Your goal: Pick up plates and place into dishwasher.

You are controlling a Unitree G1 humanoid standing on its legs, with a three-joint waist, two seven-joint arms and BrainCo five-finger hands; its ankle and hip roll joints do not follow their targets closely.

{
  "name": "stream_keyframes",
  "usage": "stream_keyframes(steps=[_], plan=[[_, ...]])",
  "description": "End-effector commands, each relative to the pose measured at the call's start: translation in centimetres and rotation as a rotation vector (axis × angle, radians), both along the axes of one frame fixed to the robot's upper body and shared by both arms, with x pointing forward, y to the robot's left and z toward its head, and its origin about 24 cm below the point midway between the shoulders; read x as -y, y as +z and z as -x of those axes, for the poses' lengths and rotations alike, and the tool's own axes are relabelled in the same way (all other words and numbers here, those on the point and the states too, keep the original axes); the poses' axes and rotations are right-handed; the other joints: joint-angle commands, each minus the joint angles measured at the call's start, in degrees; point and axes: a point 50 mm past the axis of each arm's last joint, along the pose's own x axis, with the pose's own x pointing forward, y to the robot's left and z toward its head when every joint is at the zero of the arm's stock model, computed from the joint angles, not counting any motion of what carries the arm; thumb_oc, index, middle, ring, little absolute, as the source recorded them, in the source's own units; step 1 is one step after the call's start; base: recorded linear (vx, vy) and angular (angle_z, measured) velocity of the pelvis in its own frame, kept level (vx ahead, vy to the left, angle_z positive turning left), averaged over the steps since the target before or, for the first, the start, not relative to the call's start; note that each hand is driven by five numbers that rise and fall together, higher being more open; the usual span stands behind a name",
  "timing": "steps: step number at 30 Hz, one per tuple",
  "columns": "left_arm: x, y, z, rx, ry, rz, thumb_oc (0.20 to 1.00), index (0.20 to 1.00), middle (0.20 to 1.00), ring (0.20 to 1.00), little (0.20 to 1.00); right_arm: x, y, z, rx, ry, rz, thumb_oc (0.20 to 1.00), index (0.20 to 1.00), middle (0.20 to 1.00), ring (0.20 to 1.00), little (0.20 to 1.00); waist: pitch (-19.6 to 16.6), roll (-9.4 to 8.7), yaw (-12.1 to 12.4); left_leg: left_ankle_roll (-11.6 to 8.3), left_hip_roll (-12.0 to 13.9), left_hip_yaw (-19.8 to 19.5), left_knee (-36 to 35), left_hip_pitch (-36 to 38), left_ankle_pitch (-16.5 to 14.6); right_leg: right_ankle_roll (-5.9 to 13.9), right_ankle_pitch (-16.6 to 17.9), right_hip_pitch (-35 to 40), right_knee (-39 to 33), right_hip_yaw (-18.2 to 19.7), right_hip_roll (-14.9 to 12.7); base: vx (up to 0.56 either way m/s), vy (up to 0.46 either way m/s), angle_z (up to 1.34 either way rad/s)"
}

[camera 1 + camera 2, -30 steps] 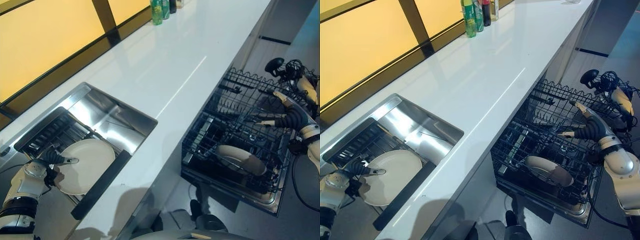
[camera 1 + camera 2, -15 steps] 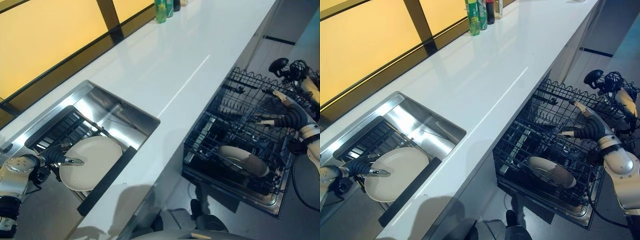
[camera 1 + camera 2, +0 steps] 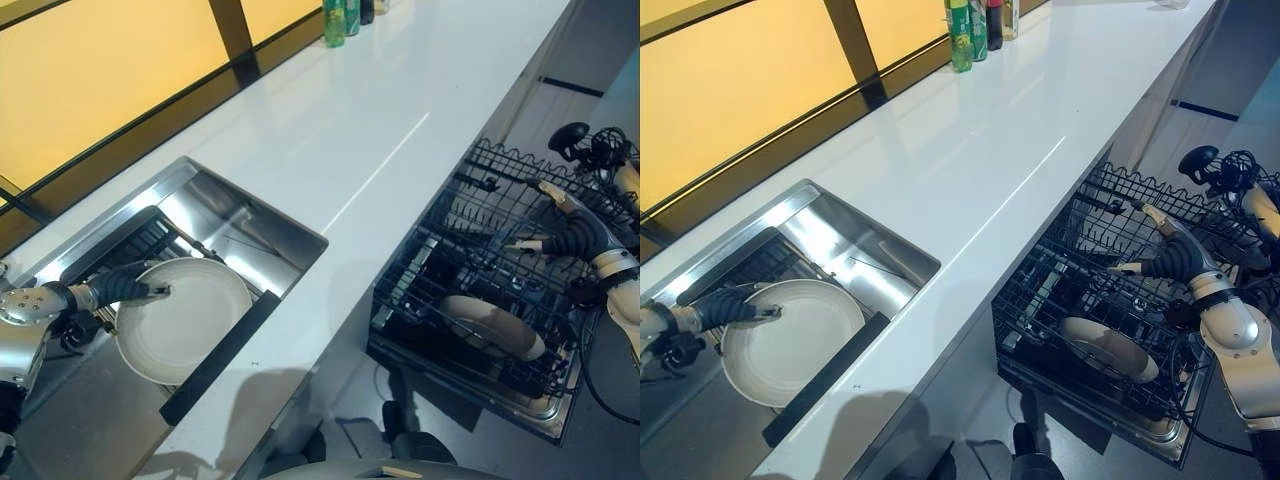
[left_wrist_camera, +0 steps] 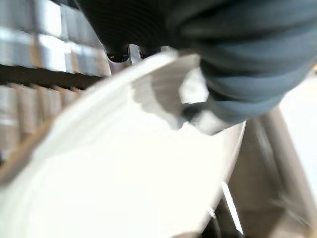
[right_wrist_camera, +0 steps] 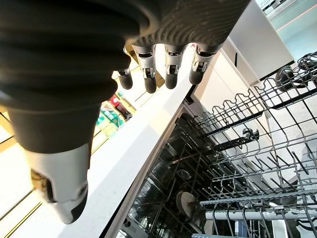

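Observation:
A round white plate (image 3: 185, 322) rests tilted in the sink (image 3: 243, 228). My left hand (image 3: 112, 290) is closing on its far-left rim, with the thumb (image 4: 224, 115) on the plate's face (image 4: 124, 183) and the fingers behind the rim. A second white plate (image 3: 493, 326) lies in the lower dishwasher rack (image 3: 405, 290). Above the right side of that rack my right hand (image 3: 577, 236) hovers open and holds nothing, its fingers (image 5: 168, 74) straight over the wire rack (image 5: 257, 163).
A dark slatted rack (image 3: 118, 252) sits in the sink, with a black bar (image 3: 222, 352) along the sink's near edge. The white counter (image 3: 350, 130) runs between the sink and the dishwasher. Bottles (image 3: 341, 17) stand at its far end by the window.
My left hand has risen a little and is now closing on the rim of the plate in the sink rack. The view has shifted. My right hand has stayed over the rack.

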Motion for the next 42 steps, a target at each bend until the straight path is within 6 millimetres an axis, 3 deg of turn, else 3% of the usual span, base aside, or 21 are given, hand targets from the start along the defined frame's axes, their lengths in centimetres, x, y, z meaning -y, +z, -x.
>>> stream_keyframes(steps=[1, 7, 13, 16, 24, 27, 31, 35, 36, 42], plan=[[2.6, -0.3, 0.7, -0.03, -0.195, 0.109, 0.2, 0.2, 0.2, 0.2, 0.2, -1.1, 2.3, 0.1, 0.096, 0.053, 0.055, 1.0, 1.0, 1.0, 1.0, 1.0, -5.5, -2.47, -0.4, 1.36, -0.8, -0.8, 4.6, -7.3, 1.3, 5.09, -10.9, 0.6, 10.6, -2.5, -6.3, 0.0, 0.0, 0.0], [3.2, 0.6, 0.5, 0.055, -0.179, 0.096, 0.2, 0.2, 0.2, 0.2, 0.2, -1.0, 2.3, 0.2, 0.104, 0.039, 0.048, 1.0, 1.0, 1.0, 1.0, 1.0, -5.7, -2.63, -0.1, 1.31, -0.8, -1.0, 4.5, -7.2, 1.3, 4.98, -10.9, 0.8, 10.5, -2.6, -6.1, 0.0, 0.0, 0.0], [1.2, 1.6, -0.1, 0.242, 0.034, -0.004, 0.2, 0.2, 0.2, 0.2, 0.2, -0.3, 2.4, 0.5, 0.162, -0.017, 0.018, 1.0, 1.0, 1.0, 1.0, 1.0, -6.2, -3.22, 0.3, 1.26, -0.5, -1.0, 4.2, -7.1, 1.5, 4.92, -11.0, 1.0, 10.3, -2.8, -6.0, 0.0, 0.0, 0.0], [0.3, 2.9, -0.2, 0.386, 0.146, -0.04, 0.2, 0.2, 0.2, 0.2, 0.2, 0.0, 3.2, 0.9, 0.246, -0.047, -0.011, 1.0, 1.0, 1.0, 1.0, 1.0, -6.4, -3.66, 0.7, 1.3, -0.4, -1.3, 4.1, -7.2, 1.6, 4.77, -11.2, 1.2, 10.1, -3.0, -5.7, -0.01, -0.008, 0.01], [0.0, 5.8, -0.5, 0.839, 0.398, -0.181, 0.2, 0.2, 0.2, 0.2, 0.2, -1.2, 4.7, 0.9, 0.45, -0.026, -0.056, 1.0, 1.0, 1.0, 1.0, 1.0, -7.1, -4.92, 2.7, 1.21, -0.6, -2.7, 4.1, -7.9, 1.7, 3.89, -11.8, 1.4, 10.3, -4.1, -5.1, -0.01, -0.016, 0.07], [1.1, 7.7, -0.1, 1.098, 0.469, -0.232, 0.2, 0.2, 0.2, 0.2, 0.2, -2.1, 5.5, 0.9, 0.558, 0.015, -0.097, 1.0, 1.0, 1.0, 1.0, 1.0, -7.5, -5.57, 3.8, 1.09, -0.7, -3.5, 4.2, -8.4, 1.6, 3.41, -12.2, 1.3, 10.6, -4.4, -4.9, -0.02, -0.013, 0.06], [2.5, 9.3, 0.4, 1.306, 0.501, -0.216, 0.2, 0.2, 0.2, 0.2, 0.2, -3.8, 6.6, 0.9, 0.65, 0.096, -0.138, 1.0, 1.0, 1.0, 1.0, 1.0, -8.0, -6.04, 4.7, 0.93, -0.8, -4.3, 4.4, -8.9, 1.9, 3.02, -12.2, 1.2, 10.8, -4.7, -4.7, -0.01, -0.01, 0.1], [3.1, 9.7, 0.7, 1.393, 0.505, -0.205, 0.2, 0.2, 0.2, 0.2, 0.2, -4.7, 6.9, 0.9, 0.68, 0.156, -0.155, 1.0, 1.0, 1.0, 1.0, 1.0, -8.3, -6.28, 5.1, 0.81, -0.7, -4.5, 4.4, -8.9, 1.8, 2.91, -12.3, 1.2, 10.9, -4.9, -4.6, 0.01, -0.009, 0.04], [4.4, 10.5, 1.1, 1.54, 0.477, -0.182, 0.2, 0.2, 0.2, 0.2, 0.2, -6.4, 7.3, 0.7, 0.684, 0.256, -0.177, 1.0, 1.0, 1.0, 1.0, 1.0, -9.1, -6.76, 5.8, 0.62, -0.7, -5.0, 4.0, -8.6, 1.5, 2.74, -12.9, 1.5, 10.9, -5.1, -4.5, 0.03, -0.02, 0.1], [6.7, 11.8, 1.7, 1.775, 0.383, -0.102, 0.2, 0.2, 0.2, 0.2, 0.2, -9.1, 7.6, 0.2, 0.631, 0.457, -0.253, 1.0, 1.0, 1.0, 1.0, 1.0, -10.2, -7.1, 6.0, 0.42, -0.9, -5.4, 3.8, -8.6, 1.5, 2.63, -13.0, 1.4, 11.2, -5.0, -4.4, 0.0, -0.002, 0.05]])
